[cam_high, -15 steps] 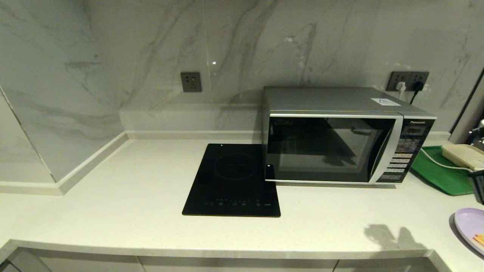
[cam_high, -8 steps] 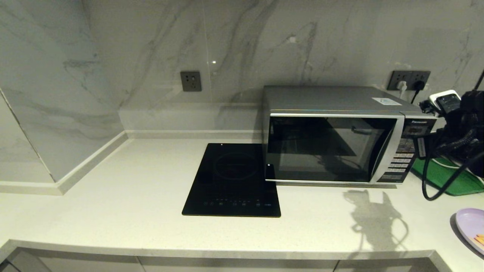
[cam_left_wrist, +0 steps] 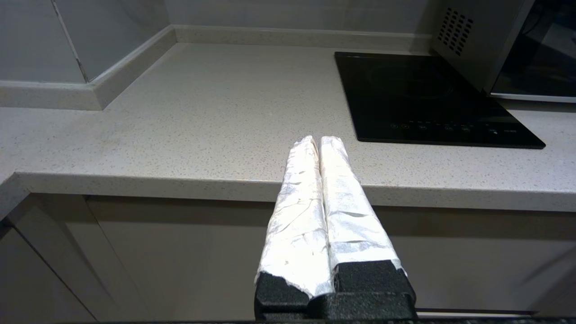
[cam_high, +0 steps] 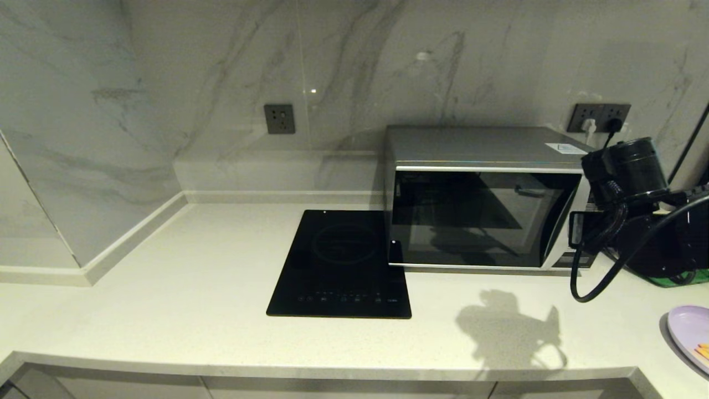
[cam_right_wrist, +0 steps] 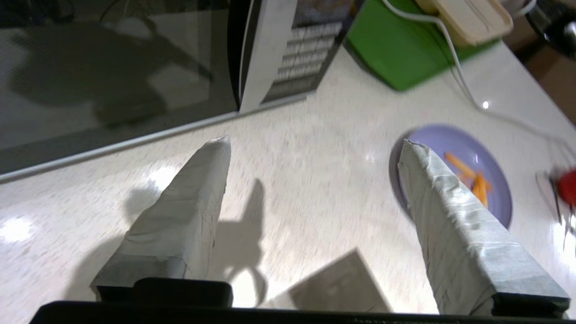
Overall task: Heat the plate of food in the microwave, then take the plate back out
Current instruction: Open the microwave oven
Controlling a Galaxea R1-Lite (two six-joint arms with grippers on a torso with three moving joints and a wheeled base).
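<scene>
The silver microwave stands at the back right of the counter with its dark glass door closed. My right arm hangs in front of its button panel. My right gripper is open and empty above the bare counter, just in front of the door's lower corner. The lavender plate of food, with a few orange sticks, lies on the counter beside one finger, apart from it; its edge shows at the front right. My left gripper is shut and empty, parked higher than the counter top, out in front of its front edge.
A flat black cooktop lies left of the microwave. A green tray holding a cream box sits right of the microwave, and a white cable runs across it. A red object lies beyond the plate.
My right arm has swung in from the right edge to the front of the microwave's button panel. Its shadow on the counter has moved left.
</scene>
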